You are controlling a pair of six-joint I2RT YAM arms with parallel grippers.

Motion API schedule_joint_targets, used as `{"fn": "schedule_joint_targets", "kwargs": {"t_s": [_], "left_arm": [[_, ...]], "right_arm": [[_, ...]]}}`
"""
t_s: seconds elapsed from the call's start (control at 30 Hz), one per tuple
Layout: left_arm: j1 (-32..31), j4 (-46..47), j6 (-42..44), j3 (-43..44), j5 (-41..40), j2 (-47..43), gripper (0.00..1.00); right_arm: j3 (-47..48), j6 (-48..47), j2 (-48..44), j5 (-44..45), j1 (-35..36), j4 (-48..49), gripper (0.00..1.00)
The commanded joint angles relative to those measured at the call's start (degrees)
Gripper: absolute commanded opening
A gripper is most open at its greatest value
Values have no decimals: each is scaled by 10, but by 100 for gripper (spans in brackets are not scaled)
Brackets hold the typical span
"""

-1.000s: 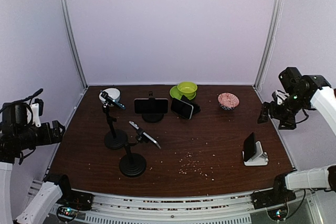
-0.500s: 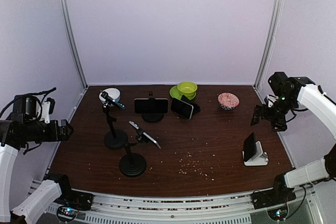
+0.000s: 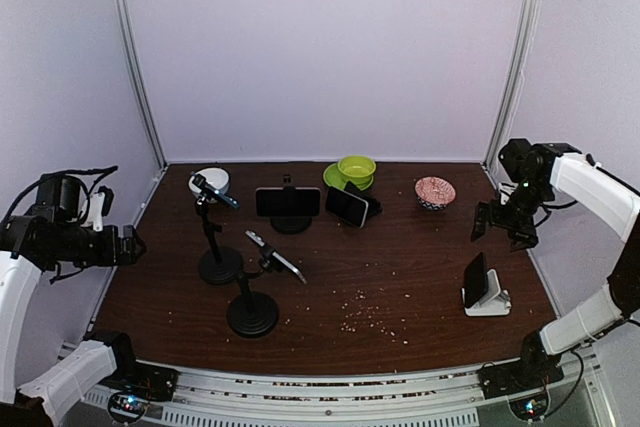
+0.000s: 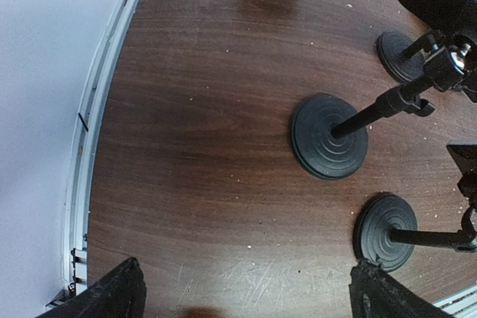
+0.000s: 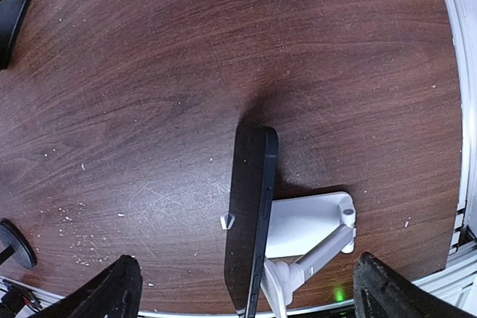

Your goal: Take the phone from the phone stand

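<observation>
A black phone (image 3: 476,279) stands upright in a white stand (image 3: 492,302) near the right front of the table. In the right wrist view the phone (image 5: 250,214) is seen edge-on from above, resting on the stand (image 5: 305,229). My right gripper (image 3: 497,224) is open, above and behind it, with its fingers wide on either side (image 5: 253,292). My left gripper (image 3: 125,245) is open and empty over the table's left edge (image 4: 250,296). Other phones sit on a black clamp stand (image 3: 288,202), a leaning stand (image 3: 346,206) and two stalk stands (image 3: 215,190) (image 3: 276,257).
A white bowl (image 3: 209,181), green bowl on a green plate (image 3: 356,168) and patterned bowl (image 3: 435,191) stand along the back. Crumbs (image 3: 370,312) lie at front centre. The stalk stands' round bases (image 4: 329,136) (image 4: 384,231) lie right of my left gripper.
My right gripper has moved left and down, toward the phone on the white stand. My left gripper has moved right, toward the table's left edge.
</observation>
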Motion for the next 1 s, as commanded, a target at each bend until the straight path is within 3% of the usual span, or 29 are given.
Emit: {"fn": "schedule_joint_targets", "kwargs": {"t_s": [0.0,0.27,0.43,0.77,0.97], "left_arm": [[-1,23,3,-3,4,4,98],[-2,23,2,-3,4,6,98],[-1,31,-16,-13,4,4,98],[-2,33,-20,-14,4,14,98],[-2,34,-20,-14,3,16,98]], "right_arm": [[-4,-14,16,5,4,12,100],[3,-25,69,-8,3,27,100],[8,-26,105,-15,-1,38,94],[-18,-25,129,-31,-6,63,64],[-38,-23,134,-28,-7,77,56]]}}
